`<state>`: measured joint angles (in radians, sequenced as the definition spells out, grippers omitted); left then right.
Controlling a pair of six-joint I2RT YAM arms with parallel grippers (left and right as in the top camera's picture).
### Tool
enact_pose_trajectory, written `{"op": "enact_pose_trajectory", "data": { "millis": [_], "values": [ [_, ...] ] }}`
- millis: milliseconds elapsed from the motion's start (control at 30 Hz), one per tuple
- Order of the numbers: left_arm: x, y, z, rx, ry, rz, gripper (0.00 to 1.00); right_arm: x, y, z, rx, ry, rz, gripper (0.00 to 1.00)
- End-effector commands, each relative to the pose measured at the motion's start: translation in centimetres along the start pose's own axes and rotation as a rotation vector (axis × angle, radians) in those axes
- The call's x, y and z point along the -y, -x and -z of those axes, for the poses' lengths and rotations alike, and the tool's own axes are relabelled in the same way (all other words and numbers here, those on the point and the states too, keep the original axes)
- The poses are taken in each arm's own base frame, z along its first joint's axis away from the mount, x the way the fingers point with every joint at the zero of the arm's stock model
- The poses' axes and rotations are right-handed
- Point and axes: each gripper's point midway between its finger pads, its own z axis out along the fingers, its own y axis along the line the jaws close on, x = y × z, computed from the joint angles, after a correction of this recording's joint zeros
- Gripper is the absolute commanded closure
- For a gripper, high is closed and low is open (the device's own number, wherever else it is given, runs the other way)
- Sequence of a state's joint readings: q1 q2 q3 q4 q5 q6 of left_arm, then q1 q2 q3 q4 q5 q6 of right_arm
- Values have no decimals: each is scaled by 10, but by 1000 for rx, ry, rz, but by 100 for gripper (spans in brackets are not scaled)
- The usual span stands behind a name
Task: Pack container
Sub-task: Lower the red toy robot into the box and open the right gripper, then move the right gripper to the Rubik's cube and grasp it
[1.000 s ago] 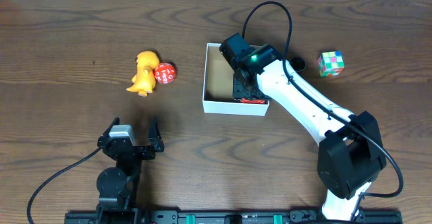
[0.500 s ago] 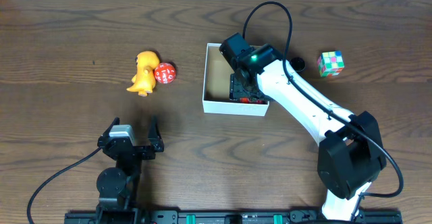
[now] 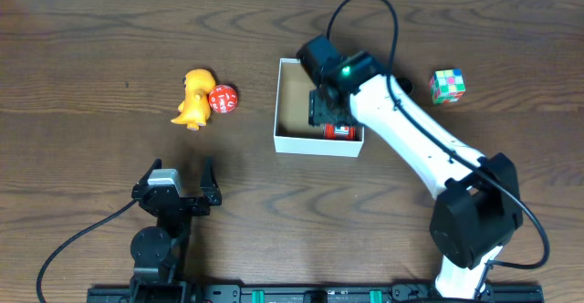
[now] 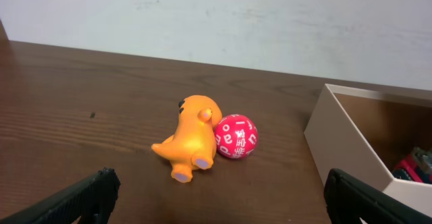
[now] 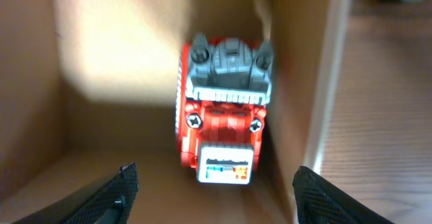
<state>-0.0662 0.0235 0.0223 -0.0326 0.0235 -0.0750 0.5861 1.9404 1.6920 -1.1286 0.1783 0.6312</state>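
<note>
A dark wooden table (image 3: 91, 47) is being used, the white container (image 3: 315, 144) lying right of centre. The right gripper (image 5: 214, 196) is being held wide open, empty, over a red toy vehicle (image 5: 223, 116) in the container's near right corner. The left gripper (image 4: 223, 198) is being held open, empty, near left.

container (image 3: 294, 141) | white square box, brown floor | table centre

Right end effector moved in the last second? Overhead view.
Yes. The right end effector has drawn back from the near wall of the container toward its far wall, uncovering more of the red toy in the near right corner.
</note>
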Motion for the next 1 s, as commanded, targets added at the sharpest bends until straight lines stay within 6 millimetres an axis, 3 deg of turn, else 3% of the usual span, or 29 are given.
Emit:
{"op": "enact_pose_trajectory", "data": {
  "millis": [0, 167, 300, 467, 533, 633, 767, 967],
  "values": [
    [-5, -18, -1, -54, 22, 0, 2, 12, 36, 49, 118, 47, -6, 23],
    [-5, -18, -1, -54, 22, 0, 2, 61, 62, 94, 192, 48, -65, 22],
    [-5, -18, -1, -54, 22, 0, 2, 112, 78, 107, 233, 14, -106, 17],
    [-5, -18, -1, -54, 22, 0, 2, 176, 91, 93, 217, -64, -113, 8],
    [-5, -18, -1, -54, 22, 0, 2, 193, 96, 84, 212, -86, -114, 1],
    [-5, -18, -1, -54, 22, 0, 2, 214, 105, 71, 215, -109, -108, 1],
    [-5, -18, -1, -54, 22, 0, 2, 232, 120, 55, 229, -110, -95, 1],
    [-5, -18, -1, -54, 22, 0, 2, 234, 137, 23, 222, -83, -20, 1]
  ]
}}
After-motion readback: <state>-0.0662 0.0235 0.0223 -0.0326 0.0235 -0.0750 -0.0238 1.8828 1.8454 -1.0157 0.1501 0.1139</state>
